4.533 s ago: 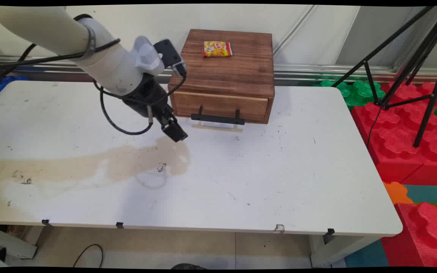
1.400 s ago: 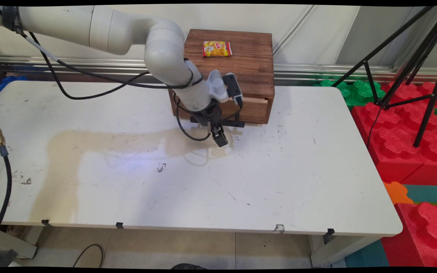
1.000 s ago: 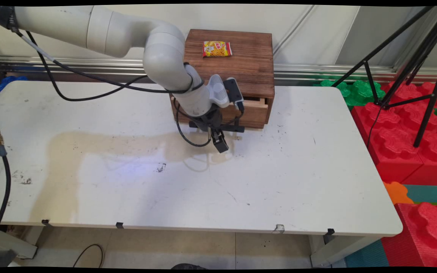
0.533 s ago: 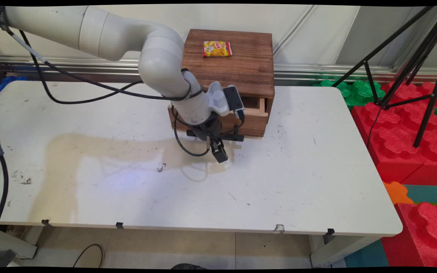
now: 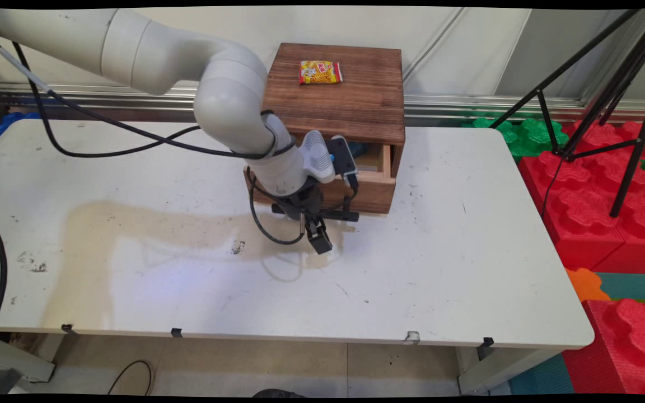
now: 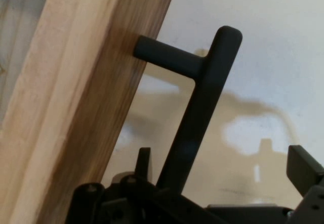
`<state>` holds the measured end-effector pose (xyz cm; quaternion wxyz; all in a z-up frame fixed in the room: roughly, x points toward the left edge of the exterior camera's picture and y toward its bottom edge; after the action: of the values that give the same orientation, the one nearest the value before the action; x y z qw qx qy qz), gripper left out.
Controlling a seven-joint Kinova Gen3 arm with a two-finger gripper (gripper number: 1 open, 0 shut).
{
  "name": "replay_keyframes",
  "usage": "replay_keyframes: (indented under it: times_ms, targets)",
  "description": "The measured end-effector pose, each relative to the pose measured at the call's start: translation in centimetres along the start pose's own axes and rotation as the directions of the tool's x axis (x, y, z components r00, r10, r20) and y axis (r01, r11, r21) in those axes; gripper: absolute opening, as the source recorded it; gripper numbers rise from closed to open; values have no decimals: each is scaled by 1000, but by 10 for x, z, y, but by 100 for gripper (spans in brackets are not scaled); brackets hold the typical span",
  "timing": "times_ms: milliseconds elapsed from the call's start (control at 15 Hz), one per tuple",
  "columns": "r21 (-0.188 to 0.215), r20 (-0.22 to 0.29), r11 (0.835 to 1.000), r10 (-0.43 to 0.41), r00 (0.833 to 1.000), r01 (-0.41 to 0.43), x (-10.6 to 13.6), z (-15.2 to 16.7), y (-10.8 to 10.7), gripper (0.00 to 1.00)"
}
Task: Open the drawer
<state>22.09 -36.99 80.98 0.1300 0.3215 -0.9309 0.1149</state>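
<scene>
Since the earlier frames, your arm has drawn back toward the table's near side and the drawer (image 5: 370, 184) of the wooden box (image 5: 336, 101) has slid out with it, so you now see a gap into its interior where the front was flush before. The gripper (image 5: 319, 242) hangs just in front of the drawer, at the black bar handle (image 5: 316, 212).

From the hand camera, the handle (image 6: 202, 107) runs up from between the gripper's linkage, with one post joining it to the pale drawer front (image 6: 76, 102). One finger (image 6: 304, 168) stands off to the right, apart from the bar, so the jaws seem hooked around the handle rather than clamped tight on it, though their contact with it lies below the frame and you cannot be sure.

A yellow and red snack packet (image 5: 321, 72) lies on top of the box, near its back edge.

What could go wrong: if the hold is loose, the bar may slip out as you pull. The box itself might drag forward across the white table (image 5: 440, 268), and a jolt could shake the packet off the top.

Hidden from you: the left part of the drawer front behind the wrist, and most of the drawer's inside, where something dark bluish (image 5: 359, 149) shows but cannot be identified.
</scene>
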Motion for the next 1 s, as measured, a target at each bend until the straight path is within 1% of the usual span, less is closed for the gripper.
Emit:
replay_keyframes:
  times_ms: [533,1000]
  targets:
    - [-25,15,1000,4,1000,-4,-9,-10,24,100]
    - [-39,33,999,-2,999,3,-18,-19,45,100]
